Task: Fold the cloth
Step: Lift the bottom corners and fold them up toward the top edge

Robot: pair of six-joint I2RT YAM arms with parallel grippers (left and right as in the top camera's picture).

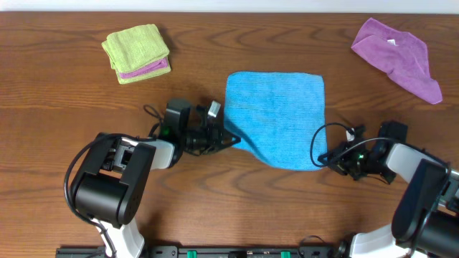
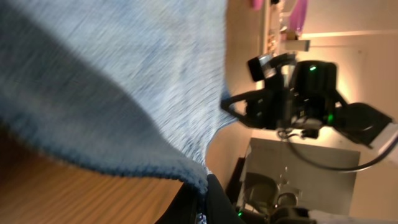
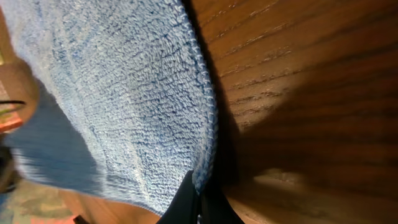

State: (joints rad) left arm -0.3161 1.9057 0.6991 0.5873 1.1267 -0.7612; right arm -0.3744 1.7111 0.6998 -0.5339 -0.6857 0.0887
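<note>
The sky-blue cloth (image 1: 276,115) lies spread in the middle of the wooden table, its near edge drawn into a curve. My left gripper (image 1: 232,137) is shut on the cloth's near left corner. In the left wrist view the cloth (image 2: 118,81) rises from the closed gripper (image 2: 202,202), lifted a little off the wood. My right gripper (image 1: 322,158) is shut on the near right corner. The right wrist view shows the stitched hem of the cloth (image 3: 112,93) pinched in that gripper (image 3: 200,200).
A lime-green folded cloth (image 1: 136,51) with a pink layer under it sits at the back left. A crumpled purple cloth (image 1: 399,56) lies at the back right. The right arm (image 2: 298,99) shows across the cloth in the left wrist view.
</note>
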